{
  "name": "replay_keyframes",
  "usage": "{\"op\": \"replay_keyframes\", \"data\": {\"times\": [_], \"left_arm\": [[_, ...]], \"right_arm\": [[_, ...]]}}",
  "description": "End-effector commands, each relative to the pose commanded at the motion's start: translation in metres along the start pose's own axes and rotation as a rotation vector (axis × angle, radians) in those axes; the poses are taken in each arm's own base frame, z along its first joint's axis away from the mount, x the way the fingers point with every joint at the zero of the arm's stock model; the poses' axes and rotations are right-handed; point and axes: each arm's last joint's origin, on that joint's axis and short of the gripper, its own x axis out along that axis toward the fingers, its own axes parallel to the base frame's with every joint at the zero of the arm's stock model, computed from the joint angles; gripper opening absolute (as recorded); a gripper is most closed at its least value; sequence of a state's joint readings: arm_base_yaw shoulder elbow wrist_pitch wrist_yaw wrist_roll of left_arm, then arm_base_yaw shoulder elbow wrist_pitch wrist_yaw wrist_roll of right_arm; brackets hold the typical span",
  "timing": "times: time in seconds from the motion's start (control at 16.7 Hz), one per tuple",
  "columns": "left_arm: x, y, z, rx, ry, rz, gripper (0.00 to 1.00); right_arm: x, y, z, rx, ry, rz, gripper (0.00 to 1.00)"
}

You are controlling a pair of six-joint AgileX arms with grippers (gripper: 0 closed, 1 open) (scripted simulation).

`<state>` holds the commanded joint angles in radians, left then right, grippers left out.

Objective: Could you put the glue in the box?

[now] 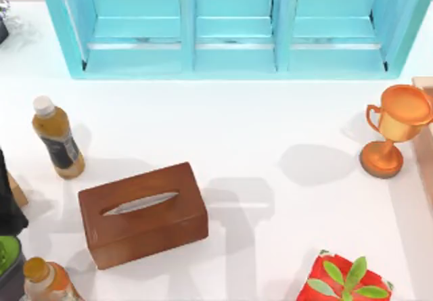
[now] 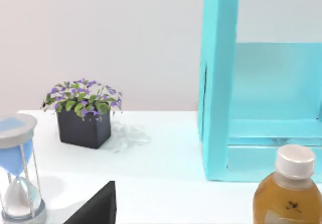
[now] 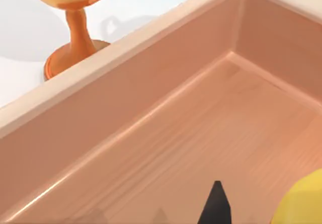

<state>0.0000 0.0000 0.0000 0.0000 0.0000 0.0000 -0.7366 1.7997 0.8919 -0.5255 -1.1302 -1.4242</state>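
A: Left fingers [image 2: 98,207]: one dark tip in view, spread or pressed together, cannot tell. Left arm [image 1: 7,206] sits at the desk's [image 1: 270,125] left edge.
B: Around it?
A: Hourglass [image 2: 17,168], potted purple flowers [image 2: 83,114], brown-labelled drink bottle [image 1: 57,141] standing upright. Then wooden tissue box [image 1: 142,213], cyan shelf [image 1: 233,27] at the back, orange trophy [image 1: 392,128] near the right edge.
B: Right side? Glue?
A: Right fingers [image 3: 216,208]: one tip too, cannot tell. They're over the open box [image 3: 166,148], which is just beside the trophy. Glue [image 3: 302,199] is a yellow shape beside that tip, over the box floor. Held or resting, cannot tell.
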Motion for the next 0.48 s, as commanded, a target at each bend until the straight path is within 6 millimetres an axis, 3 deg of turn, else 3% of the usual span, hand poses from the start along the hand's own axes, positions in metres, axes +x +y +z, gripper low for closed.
{"op": "replay_keyframes", "data": {"times": [0.18,0.48], "left_arm": [[0.0000,0.0000,0.0000,0.000,0.000,0.000,1.00],[0.0000,0.0000,0.0000,0.000,0.000,0.000,1.00]], "right_arm": [[0.0000,0.0000,0.0000,0.000,0.000,0.000,0.00],[0.0000,0.0000,0.0000,0.000,0.000,0.000,0.38]]}}
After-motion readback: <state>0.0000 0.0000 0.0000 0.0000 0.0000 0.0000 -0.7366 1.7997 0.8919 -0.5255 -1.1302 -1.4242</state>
